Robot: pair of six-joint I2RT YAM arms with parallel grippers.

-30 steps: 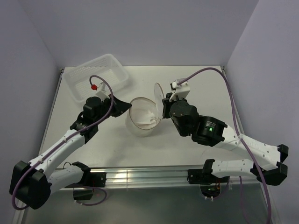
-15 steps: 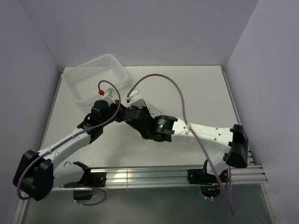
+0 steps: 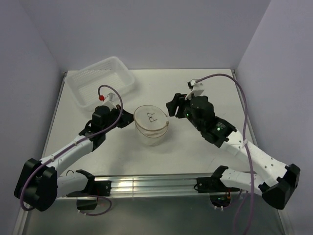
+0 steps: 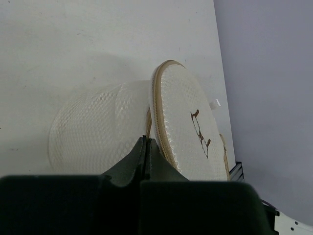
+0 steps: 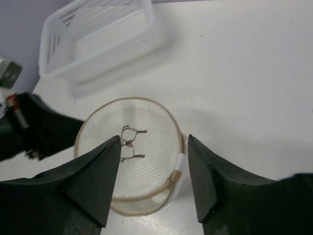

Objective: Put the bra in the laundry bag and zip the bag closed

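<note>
Laundry bag point(image 3: 152, 125) stands mid-tabletop point(image 3: 205, 88), its round lid with the small black icon lying on top. Left gripper point(image 3: 129, 122), fingers pressed together, pinches the bag's left rim. Right gripper point(image 5: 152, 143) hovers just to the right of it, fingers spread. White basket point(image 3: 100, 81) sits at the far left.

From high above the near edge we look down and forward on the whole worktop point(image 3: 205, 93). Our left wrist camera sits low, close beside the laundry bag point(image 4: 183, 122), and our right wrist camera looks down on the same bag from a little farther.
</note>
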